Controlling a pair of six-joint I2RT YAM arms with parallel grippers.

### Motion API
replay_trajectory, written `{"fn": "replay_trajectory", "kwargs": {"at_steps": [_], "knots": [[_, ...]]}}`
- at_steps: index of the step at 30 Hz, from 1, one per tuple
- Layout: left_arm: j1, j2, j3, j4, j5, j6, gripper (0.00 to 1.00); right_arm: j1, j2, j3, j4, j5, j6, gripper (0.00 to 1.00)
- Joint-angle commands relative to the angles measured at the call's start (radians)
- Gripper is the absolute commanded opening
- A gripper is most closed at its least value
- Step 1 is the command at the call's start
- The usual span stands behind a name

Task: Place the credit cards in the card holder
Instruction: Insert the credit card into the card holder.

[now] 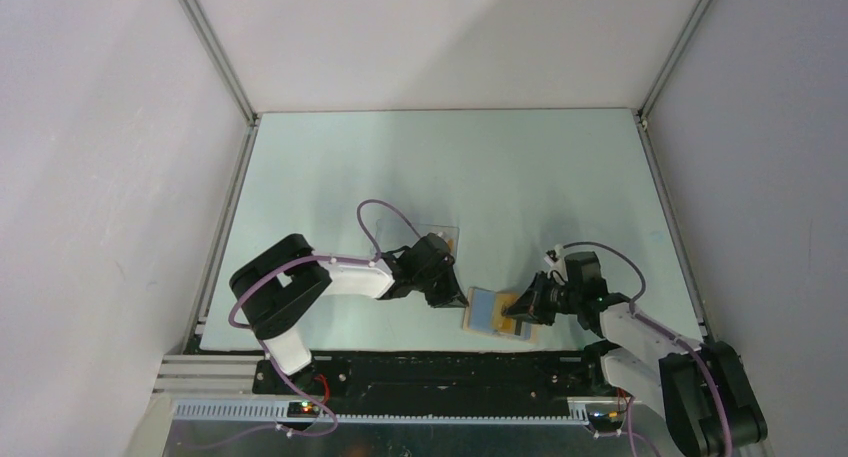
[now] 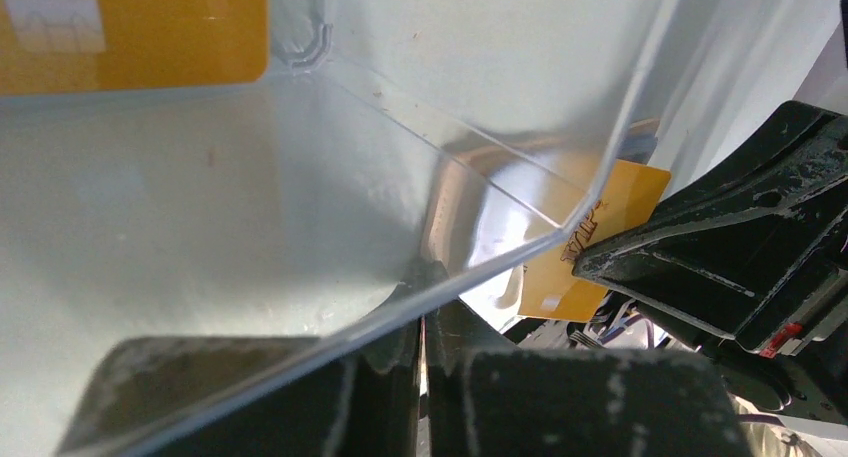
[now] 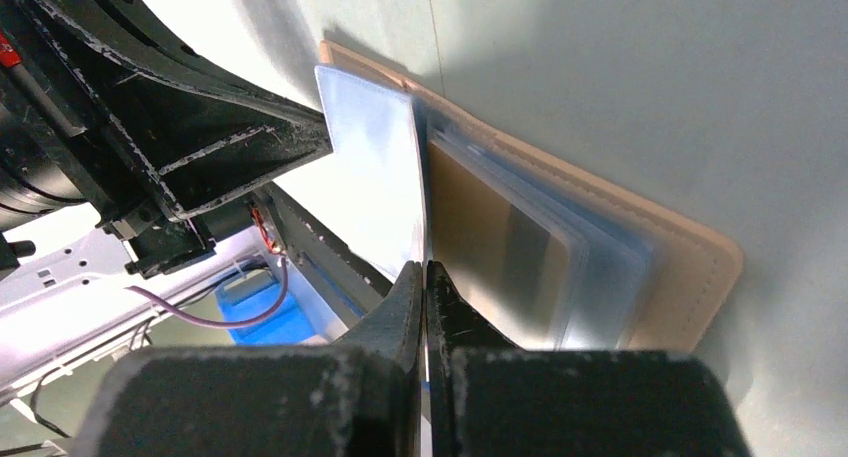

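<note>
right hand (image 3: 425,274) pinches a credit card over card holder, i reckon. left hand (image 2: 422,325) closed by clear box (image 2: 450,57) (can't tell on what), credit card (image 2: 610,217) just beyond.

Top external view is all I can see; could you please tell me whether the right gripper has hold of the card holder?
Observer: No. The right wrist view shows the right gripper pinched shut on a credit card, tilted above the card holder's sleeves.
Operator: Thank you. Is the left gripper open?
Observer: No. Its own wrist view shows the left gripper shut, fingers nearly touching.
</note>
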Motion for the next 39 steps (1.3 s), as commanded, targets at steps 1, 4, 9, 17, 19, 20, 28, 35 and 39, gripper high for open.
{"fn": "replay_trajectory", "kwargs": {"at_steps": [1, 4, 9, 17, 19, 20, 28, 35, 39], "knots": [[-0.016, 0.033, 0.017, -0.072, -0.03, 0.031, 0.03, 0.01, -0.036, -0.012, -0.105, 0.03, 0.05, 0.0], [-0.016, 0.036, 0.021, -0.072, -0.029, 0.034, 0.02, 0.011, -0.046, -0.021, -0.134, 0.042, 0.057, 0.0], [-0.017, 0.038, 0.026, -0.072, -0.026, 0.036, 0.02, 0.014, -0.022, -0.041, -0.07, 0.013, 0.063, 0.0], [-0.02, 0.049, 0.035, -0.072, -0.021, 0.042, 0.02, 0.033, 0.103, -0.051, 0.096, -0.049, 0.038, 0.0], [-0.02, 0.049, 0.037, -0.072, -0.021, 0.043, 0.02, 0.036, 0.15, -0.04, 0.123, -0.058, 0.03, 0.0], [-0.02, 0.049, 0.038, -0.071, -0.021, 0.043, 0.02, 0.038, 0.18, -0.035, 0.139, -0.06, 0.028, 0.0], [-0.02, 0.04, 0.033, -0.114, -0.031, 0.042, 0.02, 0.073, 0.331, -0.02, 0.222, -0.089, 0.06, 0.0], [-0.02, 0.038, 0.035, -0.134, -0.039, 0.036, 0.01, 0.068, 0.235, -0.016, 0.093, -0.036, 0.078, 0.0], [-0.021, 0.036, 0.036, -0.142, -0.045, 0.036, 0.0, 0.052, 0.103, 0.006, -0.107, 0.034, 0.067, 0.0]]}}
